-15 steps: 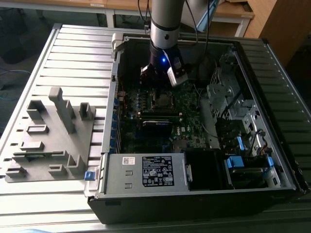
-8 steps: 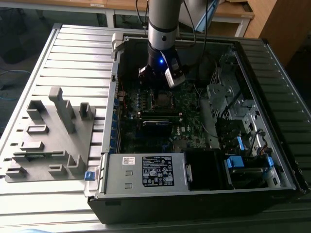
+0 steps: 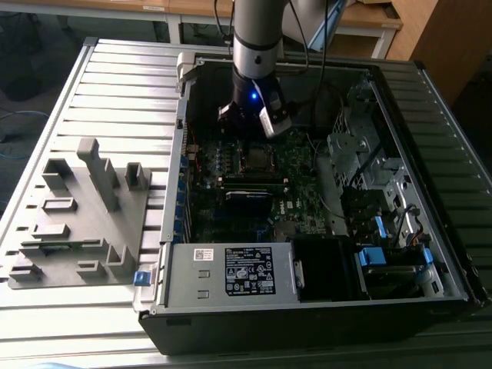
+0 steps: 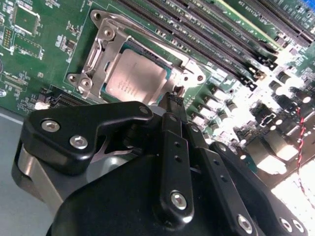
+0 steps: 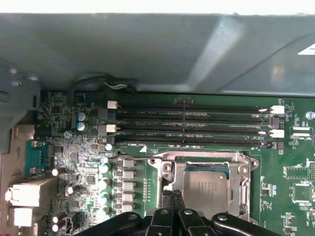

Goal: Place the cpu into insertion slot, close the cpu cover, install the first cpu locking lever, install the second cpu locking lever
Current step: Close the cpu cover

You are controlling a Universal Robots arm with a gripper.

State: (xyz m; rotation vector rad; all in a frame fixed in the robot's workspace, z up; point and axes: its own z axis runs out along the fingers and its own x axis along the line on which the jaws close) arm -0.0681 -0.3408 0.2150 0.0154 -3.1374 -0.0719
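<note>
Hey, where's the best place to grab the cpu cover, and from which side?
Probably the small tab sticking out from the cpu cover rim, coming from above. The frame lies flat around the cpu, so its thin bars give the jaws little else to pinch.

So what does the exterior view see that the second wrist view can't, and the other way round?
The exterior view adds the open dark computer case, the grey ridged table, a grey plastic rack and the silver robot arm. The second wrist view adds the small grey-silver square cpu, framed by its thin silver metal cover, with the black gripper close by. Both share the green circuit board.
</note>
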